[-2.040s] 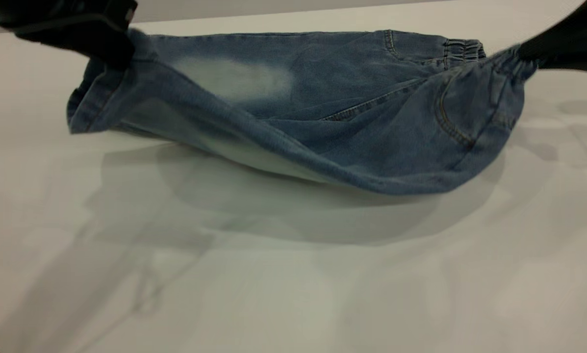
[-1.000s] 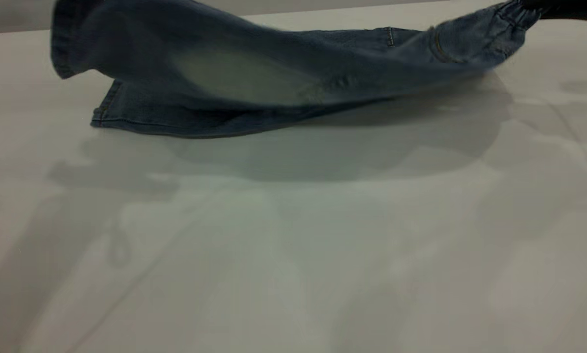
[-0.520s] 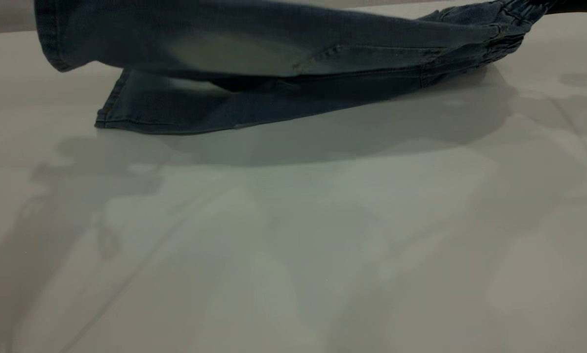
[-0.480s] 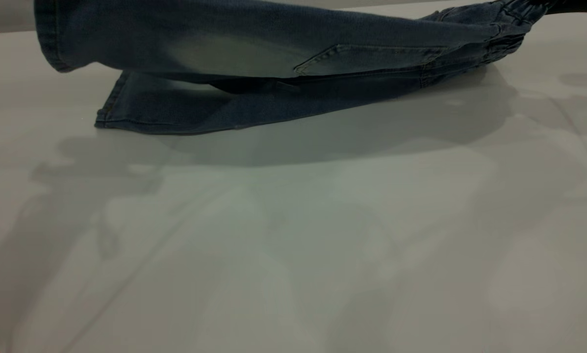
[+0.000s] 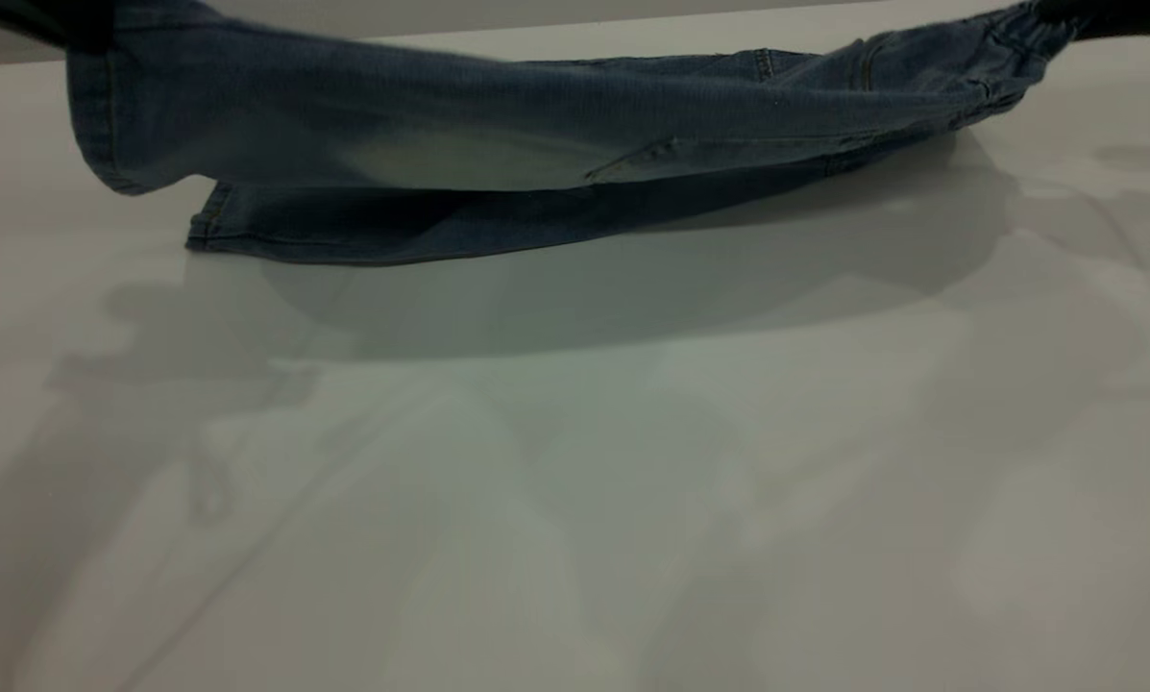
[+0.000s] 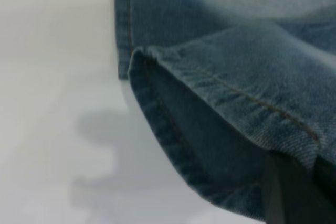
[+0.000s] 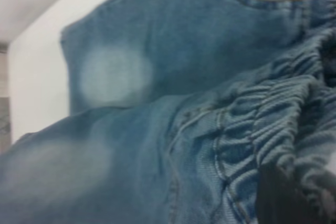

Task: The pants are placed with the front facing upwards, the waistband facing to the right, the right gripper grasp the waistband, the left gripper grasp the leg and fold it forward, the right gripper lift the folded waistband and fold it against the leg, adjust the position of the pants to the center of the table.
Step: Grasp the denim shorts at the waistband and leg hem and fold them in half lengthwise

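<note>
At far left the left gripper is clamped on a leg hem of the pants, holding it above the table; the other leg lies flat beneath. At far right the right gripper pinches the raised waistband.

blue denim pants — one leg held raised, the other flat on the table.
</note>
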{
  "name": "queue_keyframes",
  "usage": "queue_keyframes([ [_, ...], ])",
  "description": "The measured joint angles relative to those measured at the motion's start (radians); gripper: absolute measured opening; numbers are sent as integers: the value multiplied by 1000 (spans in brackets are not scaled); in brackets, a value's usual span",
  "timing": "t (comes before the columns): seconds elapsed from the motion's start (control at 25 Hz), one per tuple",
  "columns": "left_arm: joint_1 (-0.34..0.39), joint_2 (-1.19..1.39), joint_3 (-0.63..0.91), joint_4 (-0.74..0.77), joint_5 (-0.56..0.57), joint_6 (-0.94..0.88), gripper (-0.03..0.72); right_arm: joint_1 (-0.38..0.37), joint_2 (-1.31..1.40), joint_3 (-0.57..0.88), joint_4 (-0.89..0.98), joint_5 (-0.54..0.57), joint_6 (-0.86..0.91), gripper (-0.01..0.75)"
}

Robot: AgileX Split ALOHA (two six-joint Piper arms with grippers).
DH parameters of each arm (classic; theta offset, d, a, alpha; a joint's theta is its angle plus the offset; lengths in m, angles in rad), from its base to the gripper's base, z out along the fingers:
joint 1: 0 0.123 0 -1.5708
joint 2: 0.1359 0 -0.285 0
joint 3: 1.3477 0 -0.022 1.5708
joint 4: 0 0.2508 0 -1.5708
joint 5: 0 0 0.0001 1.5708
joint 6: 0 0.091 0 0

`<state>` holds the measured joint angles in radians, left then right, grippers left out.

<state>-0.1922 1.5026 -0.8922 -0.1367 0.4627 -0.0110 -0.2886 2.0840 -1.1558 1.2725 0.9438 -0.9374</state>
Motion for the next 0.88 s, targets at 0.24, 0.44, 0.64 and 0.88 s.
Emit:
queue_keyframes([
  [0.24, 0, 0, -18, 6, 2, -25, 36, 1, 0, 0, -4, -8, 30, 31],
  [0.44, 3, 9, -61, 9, -2, -25, 36, 1, 0, -5, -23, -20, 46, 31],
  [0.64, 21, 71, -75, 9, 31, -25, 36, 15, 0, -53, -126, -17, 133, 31],
  [0.88, 21, 158, -113, 9, 31, -25, 36, 58, 0, -112, -211, -29, 209, 31],
])
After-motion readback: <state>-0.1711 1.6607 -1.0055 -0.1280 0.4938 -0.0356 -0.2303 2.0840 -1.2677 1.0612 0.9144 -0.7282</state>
